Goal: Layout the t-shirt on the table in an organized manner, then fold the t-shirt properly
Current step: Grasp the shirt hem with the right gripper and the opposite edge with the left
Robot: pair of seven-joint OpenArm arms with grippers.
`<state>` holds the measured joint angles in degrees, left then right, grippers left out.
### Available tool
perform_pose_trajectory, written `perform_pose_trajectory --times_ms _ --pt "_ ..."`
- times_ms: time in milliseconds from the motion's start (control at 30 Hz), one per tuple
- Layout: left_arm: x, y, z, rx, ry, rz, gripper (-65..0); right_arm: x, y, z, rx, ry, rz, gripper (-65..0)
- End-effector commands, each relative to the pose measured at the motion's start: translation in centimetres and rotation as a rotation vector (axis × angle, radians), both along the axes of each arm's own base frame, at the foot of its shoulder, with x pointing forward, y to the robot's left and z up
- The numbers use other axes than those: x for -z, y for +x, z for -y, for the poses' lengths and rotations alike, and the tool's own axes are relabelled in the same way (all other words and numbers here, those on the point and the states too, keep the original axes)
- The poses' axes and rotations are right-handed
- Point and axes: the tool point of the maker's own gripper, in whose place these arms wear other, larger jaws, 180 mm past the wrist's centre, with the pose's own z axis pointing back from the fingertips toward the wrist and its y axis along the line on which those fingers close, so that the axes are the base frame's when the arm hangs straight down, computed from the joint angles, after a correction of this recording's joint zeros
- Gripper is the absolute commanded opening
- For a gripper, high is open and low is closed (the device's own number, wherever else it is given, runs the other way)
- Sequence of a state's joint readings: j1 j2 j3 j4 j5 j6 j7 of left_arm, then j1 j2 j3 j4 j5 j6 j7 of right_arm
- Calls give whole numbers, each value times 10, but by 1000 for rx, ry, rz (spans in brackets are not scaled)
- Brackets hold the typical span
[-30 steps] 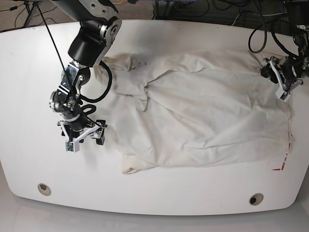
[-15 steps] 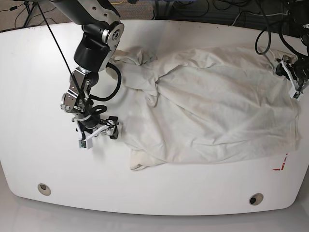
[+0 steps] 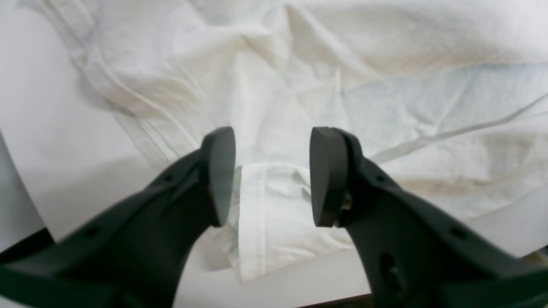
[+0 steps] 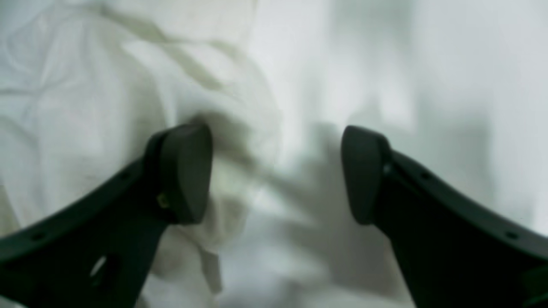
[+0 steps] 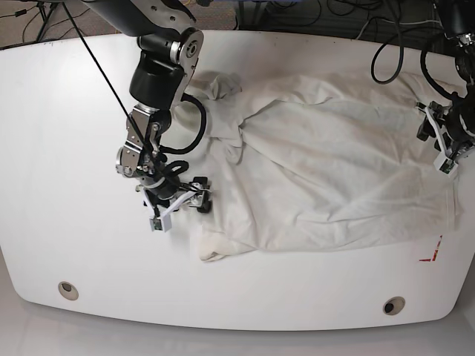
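Observation:
The white t-shirt [image 5: 326, 170] lies crumpled across the middle of the table [image 5: 59, 148], plain side up, with no graphic showing. My right gripper [image 5: 178, 208] hovers at the shirt's left edge, low on the view's left. In the right wrist view it [image 4: 276, 173] is open, over rumpled cloth [image 4: 85, 107] and bare tabletop. My left gripper [image 5: 443, 144] is at the shirt's right edge. In the left wrist view it [image 3: 272, 175] stands open, with a folded hem [image 3: 269, 222] lying below the gap and nothing pinched.
Two round grommet holes [image 5: 67, 290] [image 5: 393, 305] sit near the front edge. A red tape corner [image 5: 430, 252] marks the table just past the shirt's lower right. Dark cables [image 5: 386, 59] trail behind the table's far edge.
The arm on the view's left has swung right, closing on the shirt's left edge. The shirt has shifted right and bunched. The other gripper has moved outward, then down along the right edge.

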<state>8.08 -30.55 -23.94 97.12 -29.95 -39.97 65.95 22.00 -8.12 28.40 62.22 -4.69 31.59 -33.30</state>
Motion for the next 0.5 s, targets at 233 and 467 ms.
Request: perform_pose_trajectory --times_ms 233,467 --pt "-17 10 -2 14 16 56 -381 -6 10 -26 -43 50 27 -197" --pt "-24 10 -15 -26 24 78 -381 13 4 -40 -45 95 8 -200"
